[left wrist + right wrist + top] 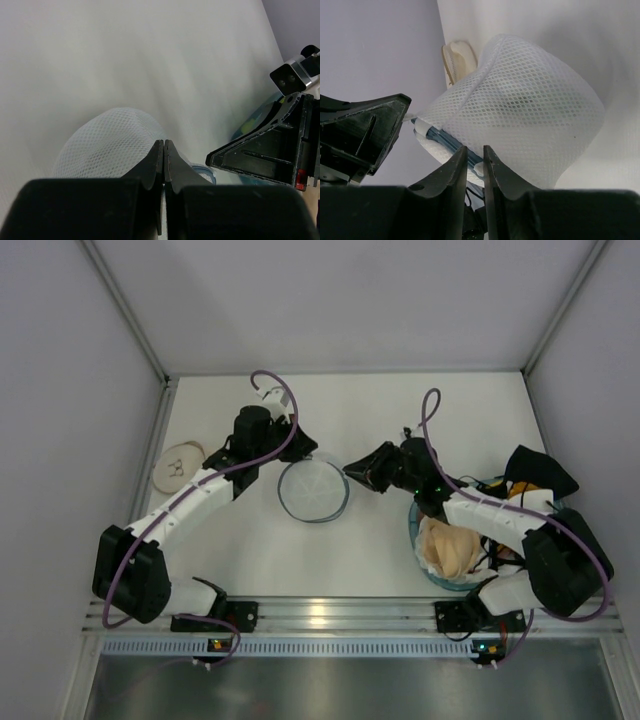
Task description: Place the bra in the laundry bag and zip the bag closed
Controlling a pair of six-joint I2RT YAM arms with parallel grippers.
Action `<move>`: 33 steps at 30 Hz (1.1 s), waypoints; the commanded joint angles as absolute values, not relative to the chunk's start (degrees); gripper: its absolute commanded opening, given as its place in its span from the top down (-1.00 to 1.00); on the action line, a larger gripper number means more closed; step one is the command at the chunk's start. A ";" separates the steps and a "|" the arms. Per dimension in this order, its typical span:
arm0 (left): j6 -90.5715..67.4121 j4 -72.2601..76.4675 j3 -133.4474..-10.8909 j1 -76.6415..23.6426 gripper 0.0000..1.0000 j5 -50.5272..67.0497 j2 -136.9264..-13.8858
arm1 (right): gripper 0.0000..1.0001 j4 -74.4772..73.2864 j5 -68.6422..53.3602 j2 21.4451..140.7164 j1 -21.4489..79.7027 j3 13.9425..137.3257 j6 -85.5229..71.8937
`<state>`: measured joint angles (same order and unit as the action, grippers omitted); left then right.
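Note:
The laundry bag (pixel 313 491) is a round white mesh pouch with a dark rim, mid-table. My left gripper (pixel 303 450) is at its far rim. In the left wrist view its jaws (pixel 164 143) are pressed together over the mesh (pixel 107 142). The right wrist view shows a corner of the bag (pixel 520 100) pulled towards that gripper. My right gripper (pixel 349 469) is at the bag's right rim, and its fingers (pixel 475 155) are nearly closed on a white tab by the blue zip edge (pixel 442 136). A cream padded bra (pixel 180 466) lies at the left, and also shows in the right wrist view (pixel 457 56).
A blue basket (pixel 417 530) of garments stands at the right, with a beige garment (pixel 450 548) and black cloth (pixel 538 472) in it. Walls close in the table on the left, right and far sides.

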<state>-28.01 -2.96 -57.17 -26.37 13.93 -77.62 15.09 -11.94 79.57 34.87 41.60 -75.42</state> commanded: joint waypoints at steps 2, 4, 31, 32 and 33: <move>-27.86 1.67 -56.69 -26.72 1.00 13.36 -76.46 | 0.55 11.89 -10.02 75.85 35.60 43.15 -72.60; -27.69 1.67 -56.69 -26.63 1.00 13.62 -76.38 | 0.38 10.38 -9.32 74.80 35.51 43.15 -71.46; -28.39 2.37 -56.69 -26.72 1.00 14.42 -76.73 | 0.13 16.00 -13.45 77.70 35.86 42.98 -75.59; -28.39 2.37 -56.60 -26.72 1.00 14.41 -76.64 | 0.16 16.26 -13.53 77.70 35.86 42.98 -75.50; -28.30 2.46 -56.60 -26.72 1.00 14.50 -76.55 | 0.18 16.26 -13.54 77.70 35.95 43.07 -75.50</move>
<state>-28.18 -2.50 -56.97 -26.41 14.06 -77.62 12.40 -13.23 79.09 35.14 41.60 -74.94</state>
